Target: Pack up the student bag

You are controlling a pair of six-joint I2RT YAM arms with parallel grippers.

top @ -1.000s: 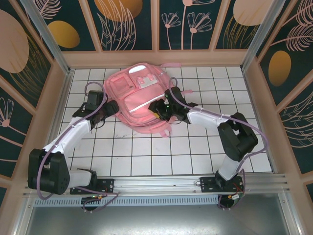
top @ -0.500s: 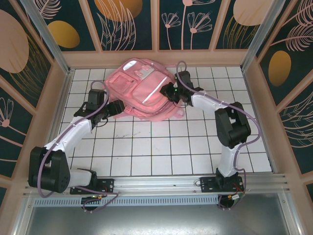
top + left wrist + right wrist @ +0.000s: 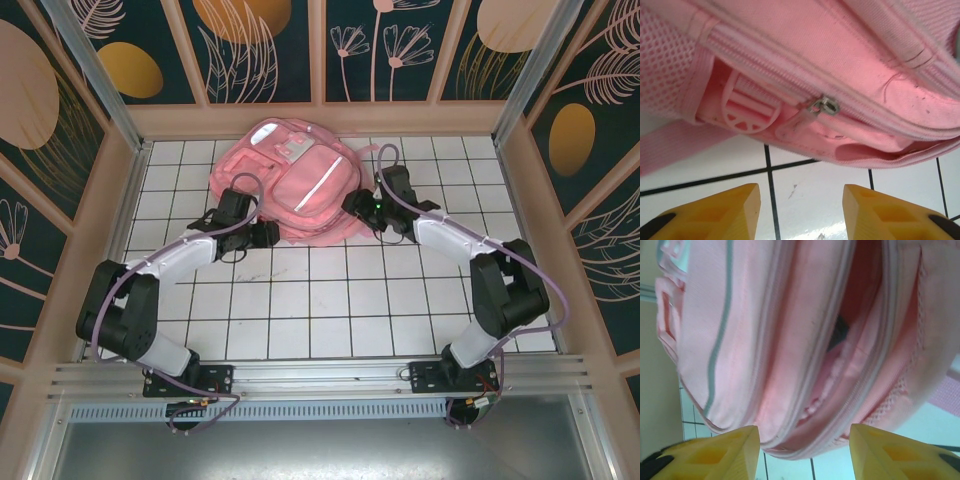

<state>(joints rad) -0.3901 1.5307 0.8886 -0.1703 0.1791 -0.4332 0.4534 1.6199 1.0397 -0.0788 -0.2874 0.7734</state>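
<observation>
**DESK:** Where is the bag?

**PHOTOGRAPHER:** The pink bag (image 3: 300,185) lies front-up at the far middle of the tiled tabletop (image 3: 330,300), close to the back wall, with an arm at either flank.

**DESK:** And the end effectors?

**PHOTOGRAPHER:** The left end effector (image 3: 264,234) sits just beside the bag's near-left edge, released. Its wrist view shows yellow fingers (image 3: 715,210) apart over bare tile, with a metal zip pull (image 3: 823,105) just ahead on a zip that looks closed there. The right end effector (image 3: 356,204) is at the bag's right edge, also released, with nothing between its fingers.

**DESK:** What's inside?

**PHOTOGRAPHER:** The right wrist view looks straight into the main compartment (image 3: 855,305), whose zip is parted. A dark object (image 3: 840,330) lies within amid the pink lining, too dim to name.

**DESK:** How far along?

**PHOTOGRAPHER:** Late, by my reading. With something already in the bag and both end effectors empty beside it, the loading looks largely done. What appears left is drawing the main zip shut. The left arm seems placed for a pull and the right to steady the soft fabric.
</observation>
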